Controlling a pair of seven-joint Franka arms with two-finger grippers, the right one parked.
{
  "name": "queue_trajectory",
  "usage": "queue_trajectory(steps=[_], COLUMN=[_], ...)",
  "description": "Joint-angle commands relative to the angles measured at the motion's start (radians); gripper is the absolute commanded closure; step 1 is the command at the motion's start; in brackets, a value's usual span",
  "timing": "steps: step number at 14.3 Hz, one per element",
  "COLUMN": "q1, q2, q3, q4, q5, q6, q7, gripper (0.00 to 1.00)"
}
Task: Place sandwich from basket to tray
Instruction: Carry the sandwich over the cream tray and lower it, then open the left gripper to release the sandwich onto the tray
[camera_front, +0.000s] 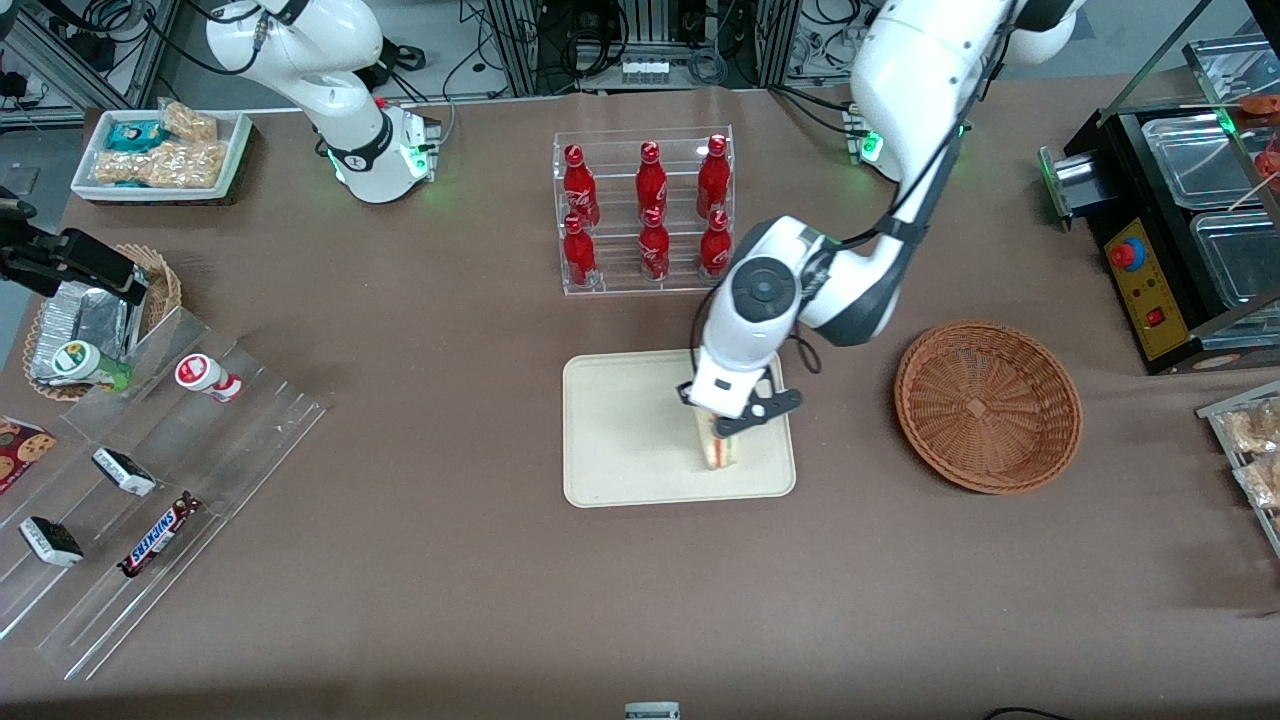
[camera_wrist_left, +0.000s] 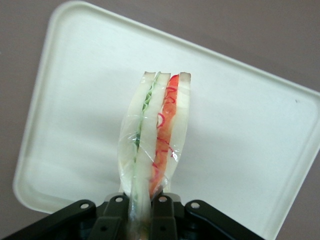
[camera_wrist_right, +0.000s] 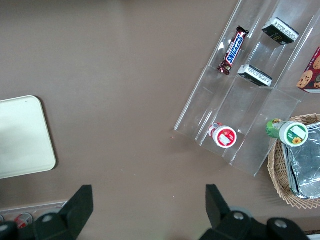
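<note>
The sandwich (camera_front: 716, 448) (camera_wrist_left: 155, 135), a wrapped wedge of pale bread with red and green filling, hangs point-down over the cream-beige tray (camera_front: 620, 430) (camera_wrist_left: 75, 125), near the tray's end toward the basket. My left gripper (camera_front: 735, 418) (camera_wrist_left: 140, 220) is shut on the sandwich's upper edge, black fingers (camera_wrist_left: 162, 215) pinching the clear wrap. Whether the sandwich touches the tray surface I cannot tell. The round reddish-brown wicker basket (camera_front: 988, 405) sits beside the tray toward the working arm's end, with nothing in it.
A clear rack of red bottles (camera_front: 648, 210) stands farther from the front camera than the tray. Acrylic racks with snack bars (camera_front: 150, 480) and a foil-lined basket (camera_front: 95, 320) lie toward the parked arm's end. A black appliance (camera_front: 1170, 230) stands at the working arm's end.
</note>
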Motion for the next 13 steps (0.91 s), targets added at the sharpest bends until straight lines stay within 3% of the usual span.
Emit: queue_trajectory(steps=[1, 4, 6, 7, 9, 13], q1=[-0.041, -0.06, -0.061, -0.061, -0.059, -0.059], q2=[0.087, 0.103, 0.129, 0.132, 0.122, 0.04], q3=[0.018, 0.015, 0.016, 0.015, 0.016, 0.018], q4=[0.105, 0.103, 0.106, 0.106, 0.106, 0.131], q5=[0.026, 0.064, 0.063, 0.057, 0.054, 0.047], q6=[0.0, 0.001, 0.017, 0.032, 0.035, -0.043], q7=[0.028, 0.041, 0.041, 0.038, 0.036, 0.024], gripper=[0.88, 0.87, 0.79, 0.62, 0.0, 0.0])
